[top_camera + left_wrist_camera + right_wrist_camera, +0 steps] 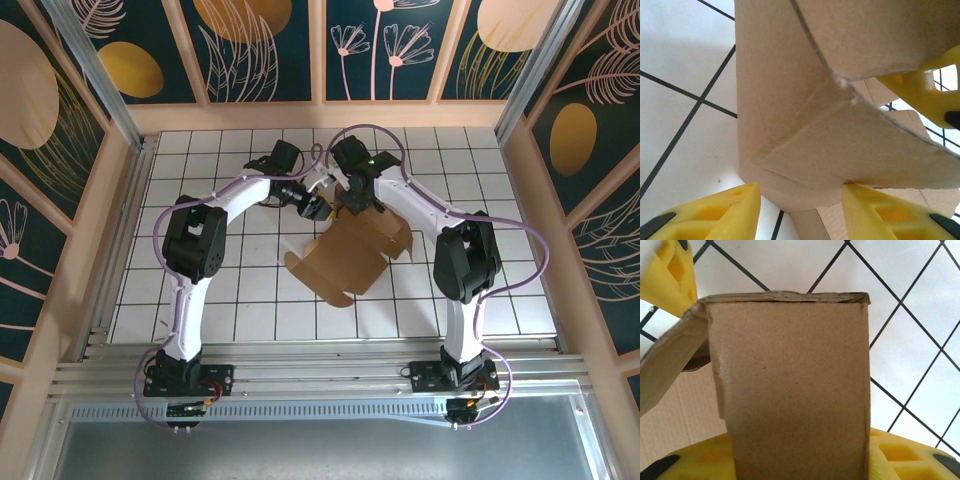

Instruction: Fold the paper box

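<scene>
Paper box (345,255): one piece, brown cardboard, unmarked. Lies mid-table on the white gridded table (200,300), turned at an angle to the grid lines, between the two arms. Its near part lies flat. Its far corner is raised where both grippers meet it.

Left wrist view: two panels meet at a creased corner, and one flap overlaps above them.

Left gripper (801,197): two yellow fingers (725,215), part open. The creased corner sits in the gap. The right-hand fingertip touches the right-hand panel's lower edge; the left-hand one is just beside the cardboard.

Right gripper (800,460): two yellow fingers (910,455), set apart. One upright panel stands face-on between them and covers the gap. Cannot tell whether they press on its edges.

Each wrist view catches one finger of the other gripper, just beside the cardboard.

Count: 1 box, 2 arms, 2 grippers.
</scene>
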Robot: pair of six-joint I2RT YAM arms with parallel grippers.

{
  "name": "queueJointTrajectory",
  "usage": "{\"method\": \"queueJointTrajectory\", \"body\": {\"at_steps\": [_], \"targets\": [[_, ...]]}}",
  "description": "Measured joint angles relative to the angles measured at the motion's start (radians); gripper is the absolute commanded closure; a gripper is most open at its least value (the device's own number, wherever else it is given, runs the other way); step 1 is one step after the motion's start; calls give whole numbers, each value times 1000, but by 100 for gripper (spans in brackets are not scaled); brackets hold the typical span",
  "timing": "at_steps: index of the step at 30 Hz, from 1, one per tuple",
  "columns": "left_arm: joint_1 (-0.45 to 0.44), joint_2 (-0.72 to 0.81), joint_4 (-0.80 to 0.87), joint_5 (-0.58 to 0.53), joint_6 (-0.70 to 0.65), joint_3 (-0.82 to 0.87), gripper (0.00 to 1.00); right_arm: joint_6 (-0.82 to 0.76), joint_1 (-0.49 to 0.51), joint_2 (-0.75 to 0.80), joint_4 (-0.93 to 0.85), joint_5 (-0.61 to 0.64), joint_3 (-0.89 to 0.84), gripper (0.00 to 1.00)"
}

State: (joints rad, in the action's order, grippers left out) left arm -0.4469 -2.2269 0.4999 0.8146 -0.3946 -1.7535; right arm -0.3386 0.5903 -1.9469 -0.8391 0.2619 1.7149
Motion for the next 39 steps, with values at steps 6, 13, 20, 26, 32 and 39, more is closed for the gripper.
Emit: {"method": "queueJointTrajectory", "body": {"at_steps": [6, 13, 20, 26, 32, 39], "targets": [[-14, 0, -156, -16, 84, 54, 52, 7, -7, 0, 6, 11, 1, 54], [-25, 12, -411, -8, 225, 169, 55, 4, -7, 0, 14, 26, 1, 54], [-49, 19, -548, -106, 308, 207, 57, 5, -9, 0, 31, 28, 1, 54], [-51, 6, -647, -120, 347, 220, 71, 11, -24, 0, 36, 2, 1, 53], [-57, -14, -675, -117, 343, 190, 82, 38, -99, 0, 38, -145, 6, 47], [-65, -80, -680, -100, 364, 100, 84, 72, -168, 0, 48, -282, 6, 47]]}}
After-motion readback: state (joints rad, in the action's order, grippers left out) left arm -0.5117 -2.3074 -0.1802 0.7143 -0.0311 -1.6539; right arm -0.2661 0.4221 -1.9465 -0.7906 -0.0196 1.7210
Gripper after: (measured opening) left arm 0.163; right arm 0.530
